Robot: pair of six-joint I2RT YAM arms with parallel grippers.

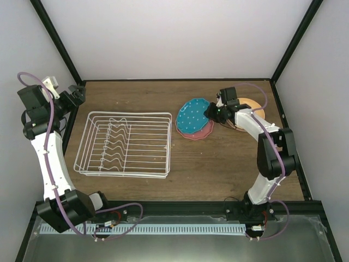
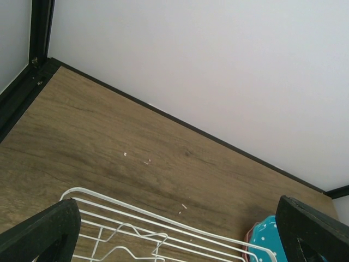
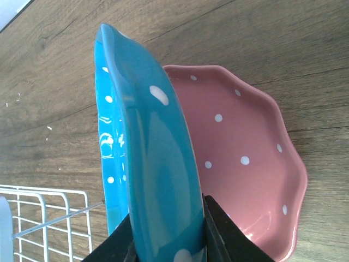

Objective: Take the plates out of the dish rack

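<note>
**Right arm: setting the teal plate onto the salmon one**

Right wrist view, bottom of frame: the two black fingers of the right gripper [image 3: 166, 237] are clamped on the rim of the white-dotted teal-blue round plate [image 3: 147, 136]. The plate stands steeply tilted, edge toward the lens. Just behind it, right of centre, the white-dotted salmon-red scalloped plate [image 3: 240, 158] lies flat on the brown wood-grain table [image 3: 262, 43]. Whether the teal rim touches it, I cannot tell.

Judgement: this is the set-down. Level the teal plate first and centre it over the salmon one. Lower until it seats, then part the fingers slowly and draw back along the rim line so nothing drags.

Top view, centre left: the white wire dish rack [image 1: 131, 113] shows no plate in it. Upper right, behind the right arm, an orange-yellow round plate [image 1: 255, 103] lies on the table. Upper left, the left gripper [image 1: 73, 95] hangs with fingers spread wide, holding nothing.

Writing: none legible on plates, rack or arms.
</note>
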